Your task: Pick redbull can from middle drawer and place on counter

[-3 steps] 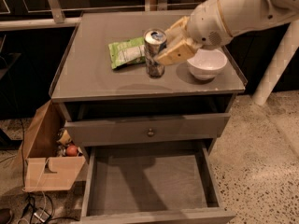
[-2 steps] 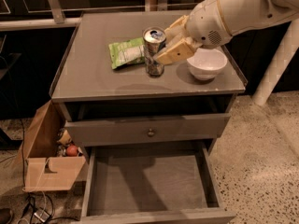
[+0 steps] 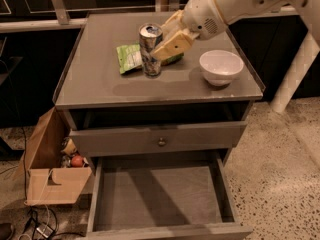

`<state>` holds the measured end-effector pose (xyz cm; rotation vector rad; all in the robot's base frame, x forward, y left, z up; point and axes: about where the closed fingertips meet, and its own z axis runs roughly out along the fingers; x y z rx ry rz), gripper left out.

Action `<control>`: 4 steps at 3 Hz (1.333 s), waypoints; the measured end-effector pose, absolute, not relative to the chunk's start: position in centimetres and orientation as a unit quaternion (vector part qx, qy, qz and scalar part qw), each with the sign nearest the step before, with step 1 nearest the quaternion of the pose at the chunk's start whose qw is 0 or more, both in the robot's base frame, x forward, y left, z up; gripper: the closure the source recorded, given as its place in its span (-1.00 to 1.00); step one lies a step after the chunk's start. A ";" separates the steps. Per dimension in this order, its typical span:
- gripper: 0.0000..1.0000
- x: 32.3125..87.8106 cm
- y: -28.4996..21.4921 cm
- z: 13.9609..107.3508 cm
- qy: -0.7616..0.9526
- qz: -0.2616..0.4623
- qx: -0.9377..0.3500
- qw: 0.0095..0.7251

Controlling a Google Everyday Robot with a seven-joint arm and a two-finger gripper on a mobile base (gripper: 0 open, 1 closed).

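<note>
The redbull can (image 3: 150, 48) stands upright at the counter (image 3: 95, 81), in front of the middle of the green snack bag (image 3: 128, 59); I cannot tell whether its base touches the top. My gripper (image 3: 160, 41) reaches in from the upper right, with one tan finger (image 3: 173, 45) against the can's right side and the other behind it, shut on the can. The middle drawer (image 3: 227, 189) is pulled open below, and its grey floor is bare.
A white bowl (image 3: 220, 66) sits on the counter's right side. A closed drawer front with a round knob (image 3: 161, 142) lies above the open drawer. An open cardboard box (image 3: 47, 176) with small items stands on the speckled floor at the left.
The gripper and the can have moved together to the left and slightly back across the counter, closer to the snack bag. The bowl and the drawer have not moved.
</note>
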<state>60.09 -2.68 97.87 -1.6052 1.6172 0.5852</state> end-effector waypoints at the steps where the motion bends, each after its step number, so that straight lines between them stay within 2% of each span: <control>1: 1.00 61.3 -1.3 97.6 0.632 0.243 -0.641 0.361; 4: 1.00 60.9 0.1 94.0 0.626 0.297 -0.650 0.312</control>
